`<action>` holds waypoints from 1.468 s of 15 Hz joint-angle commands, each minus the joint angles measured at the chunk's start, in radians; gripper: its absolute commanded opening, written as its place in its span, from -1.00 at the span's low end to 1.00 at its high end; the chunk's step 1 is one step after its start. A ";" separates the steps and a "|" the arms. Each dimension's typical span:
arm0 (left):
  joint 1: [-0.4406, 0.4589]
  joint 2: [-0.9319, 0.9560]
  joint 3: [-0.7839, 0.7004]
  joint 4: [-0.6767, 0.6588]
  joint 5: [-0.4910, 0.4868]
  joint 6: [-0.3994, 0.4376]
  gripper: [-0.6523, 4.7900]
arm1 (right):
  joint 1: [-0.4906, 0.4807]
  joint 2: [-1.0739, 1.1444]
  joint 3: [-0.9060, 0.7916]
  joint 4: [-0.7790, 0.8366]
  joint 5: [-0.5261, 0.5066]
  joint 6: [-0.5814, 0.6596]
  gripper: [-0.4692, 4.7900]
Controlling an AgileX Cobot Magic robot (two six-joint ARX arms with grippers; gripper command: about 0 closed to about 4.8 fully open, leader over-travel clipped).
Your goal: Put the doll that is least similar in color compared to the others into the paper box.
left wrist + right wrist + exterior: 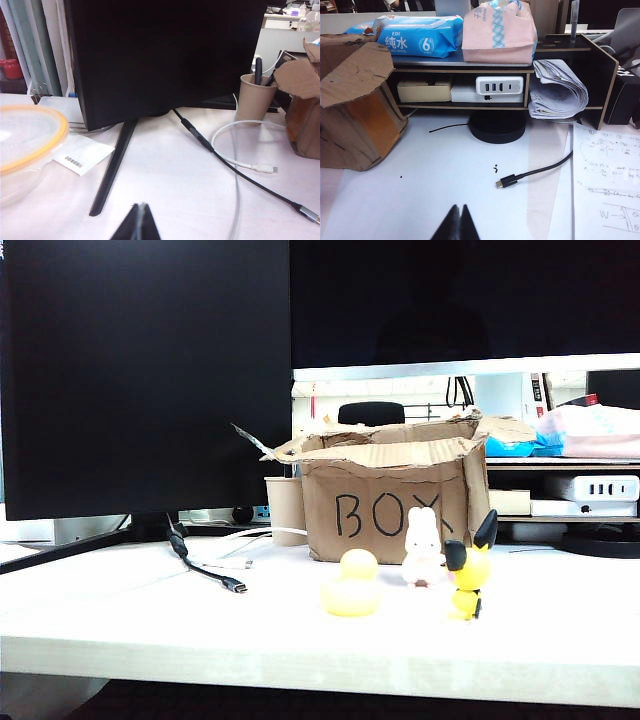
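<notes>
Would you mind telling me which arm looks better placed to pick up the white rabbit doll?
Probably the right: the white rabbit doll stands right of centre before the paper box. Both end effectors, left and right, are shut, away from it.

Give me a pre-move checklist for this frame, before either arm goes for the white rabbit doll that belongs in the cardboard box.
1. White rabbit doll upright on the table, in front of the paper box: ok.
2. Rabbit stands apart from the yellow duck and the yellow figure with black ears: cannot tell; in the exterior view the eared figure sits close beside it.
3. Box top open, flaps ragged but spread: ok.
4. Left gripper shut, empty, low over bare table near the monitor stand: ok.
5. Right gripper shut, empty: ok, but it must open before grasping.
6. Rabbit visible in either wrist view: not ok.
</notes>
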 commanded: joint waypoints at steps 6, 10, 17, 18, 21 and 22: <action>-0.003 0.000 0.001 0.011 0.000 0.001 -0.78 | 0.000 0.000 -0.006 0.013 0.003 -0.002 -0.84; -0.124 0.000 0.001 0.011 -0.002 0.001 -0.78 | 0.000 0.000 -0.006 0.013 0.003 -0.002 -0.84; -0.535 0.000 0.001 0.011 0.001 0.001 -0.78 | 0.000 0.000 -0.006 0.013 0.003 -0.002 -0.84; -0.552 0.000 0.001 0.011 0.001 0.001 -0.78 | 0.000 0.000 -0.006 0.013 0.003 -0.002 -0.84; -0.552 0.000 0.001 0.007 0.000 0.001 -0.78 | 0.000 0.000 -0.006 0.013 0.003 -0.002 -0.84; -0.552 0.000 0.001 -0.016 0.000 0.001 -0.78 | 0.000 0.000 -0.006 0.013 0.003 -0.002 -0.84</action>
